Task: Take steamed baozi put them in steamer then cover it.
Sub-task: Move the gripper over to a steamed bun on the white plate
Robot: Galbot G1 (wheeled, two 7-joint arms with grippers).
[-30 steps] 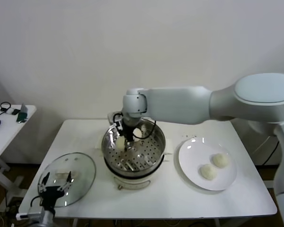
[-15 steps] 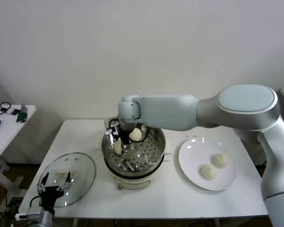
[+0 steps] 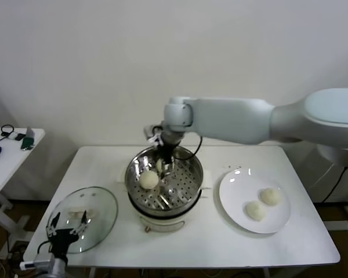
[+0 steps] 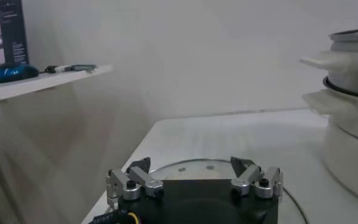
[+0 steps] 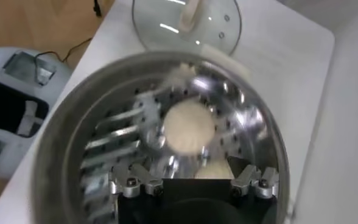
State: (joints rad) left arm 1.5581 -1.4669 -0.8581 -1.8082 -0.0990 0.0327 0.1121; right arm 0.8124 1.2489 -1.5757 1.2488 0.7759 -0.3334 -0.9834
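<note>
- We see the steamer (image 3: 164,184) at the centre of the head view, standing on the white counter (image 3: 220,243).
- One steamed baozi (image 3: 149,179) lies loose on the perforated floor, toward the basket's left side; the right wrist view shows it (image 5: 188,126) resting there untouched. A second pale bun (image 5: 215,173) shows partly just beside our right gripper body in that view.
- Our right gripper (image 3: 166,168) hangs over the back part of the basket, jaws spread wide and holding nothing.
- Two more buns (image 3: 270,196) (image 3: 256,210) lie on the white plate (image 3: 235,191) at the right of the frame, close together.
- The cover (image 3: 84,219) lies flat on the counter at lower left, apart from the steamer.
- Our left gripper (image 3: 64,233) sits at the lower-left edge, over the cover's near rim, jaws wide and empty; the left wrist view shows its fingers (image 4: 254,179) apart above the glass.
- A small side table (image 3: 8,156) stands at the far left.
</note>
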